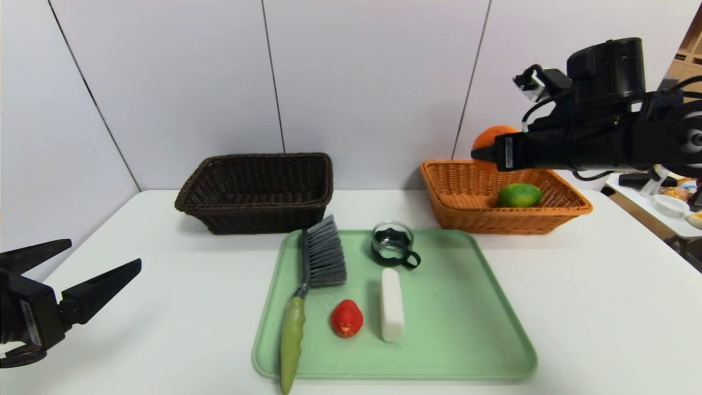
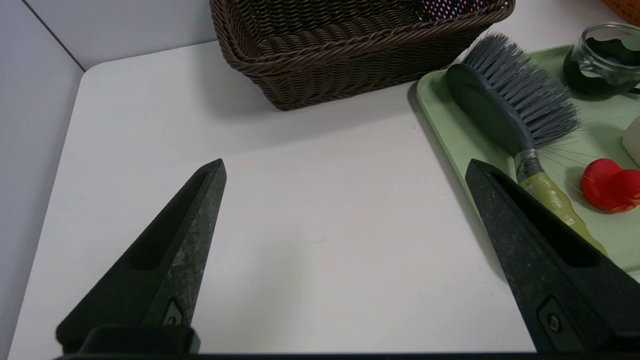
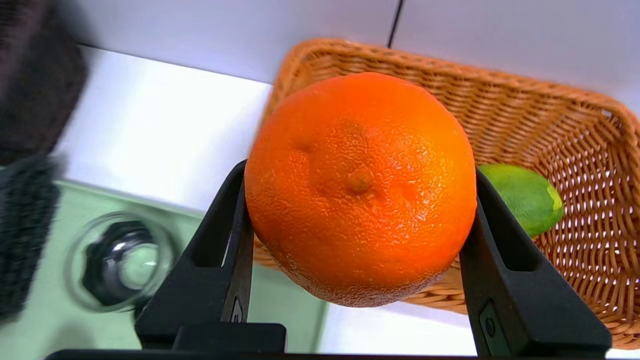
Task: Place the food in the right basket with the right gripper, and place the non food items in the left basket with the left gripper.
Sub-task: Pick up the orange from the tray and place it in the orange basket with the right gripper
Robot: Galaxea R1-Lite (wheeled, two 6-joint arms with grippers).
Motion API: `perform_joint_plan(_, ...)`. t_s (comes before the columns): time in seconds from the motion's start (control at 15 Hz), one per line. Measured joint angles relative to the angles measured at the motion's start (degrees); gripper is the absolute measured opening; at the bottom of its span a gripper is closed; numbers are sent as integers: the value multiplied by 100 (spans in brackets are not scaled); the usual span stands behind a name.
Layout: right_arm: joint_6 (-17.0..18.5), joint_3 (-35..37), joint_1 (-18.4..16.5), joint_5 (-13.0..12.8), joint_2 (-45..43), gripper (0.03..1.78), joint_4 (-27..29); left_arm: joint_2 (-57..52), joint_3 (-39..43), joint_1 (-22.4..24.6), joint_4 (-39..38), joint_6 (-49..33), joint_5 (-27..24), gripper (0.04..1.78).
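Two baskets stand behind the green tray (image 1: 466,329) in the head view: the left basket (image 1: 258,192) off the tray's far left corner, the right basket (image 1: 455,192) off its far right corner. On the tray lie the brush (image 1: 315,274) along its left side, the glass cup (image 1: 392,244) near its far edge, the white bar (image 1: 392,304) in the middle and the red toy (image 1: 346,318) between brush and bar. The green fruit (image 1: 519,195) lies inside the right basket. The right gripper (image 1: 482,156) hangs above that basket's near left part, clamped on the orange (image 1: 491,137). The left gripper (image 1: 104,258) sits low over the table (image 1: 164,285), well to the left of the tray, fingers spread.

From the left wrist, the left gripper (image 2: 345,167) shows both pointed fingers wide apart with bare table (image 2: 310,200) between them. The left basket (image 2: 320,55) stands beyond, and the tray (image 2: 440,115) carries the brush (image 2: 510,110), the red toy (image 2: 607,185) and the glass cup (image 2: 602,62).

From the right wrist, the right gripper (image 3: 357,175) presses a finger against each side of the orange (image 3: 360,190), held above the rim of the right basket (image 3: 575,150). The green fruit (image 3: 525,197) rests inside that basket. The glass cup (image 3: 117,260) stands on the tray (image 3: 40,330) below.
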Motion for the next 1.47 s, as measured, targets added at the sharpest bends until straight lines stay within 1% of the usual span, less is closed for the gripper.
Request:
perform_joint_plan(0.2,18,-568,-139,2,577,111,561,0,0,0,0,2,2,169)
perform_joint_plan(0.4,18,-1136,-185,5,1104,111,1075,0,9,0,2,2,0,169)
perform_joint_plan(0.53,16,-1475,-189,-4,1434,111,1276,6,15,0,2,0,2,169)
perform_joint_plan(1.0,33,-1904,-251,-17,2282,111,1278,22,26,0,0,-6,2,169)
perform_joint_plan(1.33,27,-2039,-263,-41,2478,111,1287,38,26,0,0,-4,0,169)
perform_joint_plan(1.47,29,-2057,-277,-54,2509,124,1274,49,26,0,0,-4,2,169)
